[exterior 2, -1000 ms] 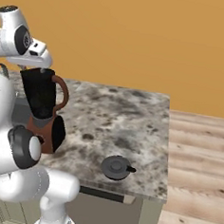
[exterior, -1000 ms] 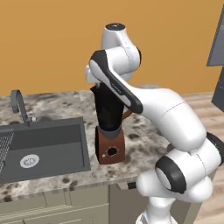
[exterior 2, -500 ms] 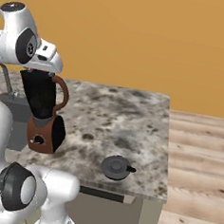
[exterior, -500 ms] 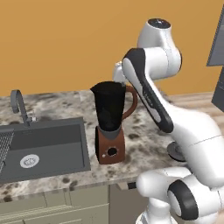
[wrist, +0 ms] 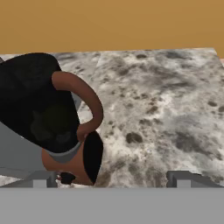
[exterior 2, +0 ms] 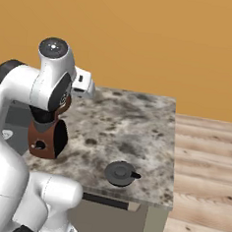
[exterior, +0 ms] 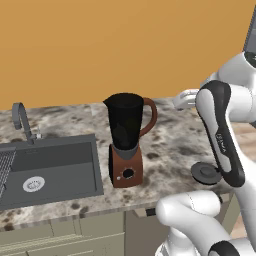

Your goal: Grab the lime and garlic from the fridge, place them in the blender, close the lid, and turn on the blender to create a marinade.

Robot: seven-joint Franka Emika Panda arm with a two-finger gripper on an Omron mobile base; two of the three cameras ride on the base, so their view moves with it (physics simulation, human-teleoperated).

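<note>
The blender [exterior: 125, 135] stands on the speckled stone counter [exterior: 172, 142], its black jar uncovered and its brown handle pointing right. In the right base view my arm hides most of the jar, and the reddish-brown base [exterior 2: 46, 138] shows. The round dark grey lid [exterior: 206, 171] lies flat near the counter's front right corner [exterior 2: 120, 172]. My gripper [wrist: 111, 180] hangs above the counter to the right of the blender [wrist: 41, 109], open with nothing between its fingers. The lime and the garlic show faintly through the jar; the fridge is out of view.
A grey sink [exterior: 50, 165] with a curved faucet [exterior: 22, 120] is set into the counter left of the blender. The counter ends at a right edge [exterior 2: 172, 152], with wooden floor [exterior 2: 205, 169] beyond. An orange wall runs behind.
My arm has swung to the right, from over the blender jar to a spot beside its handle. Blender and lid have stayed in place.
</note>
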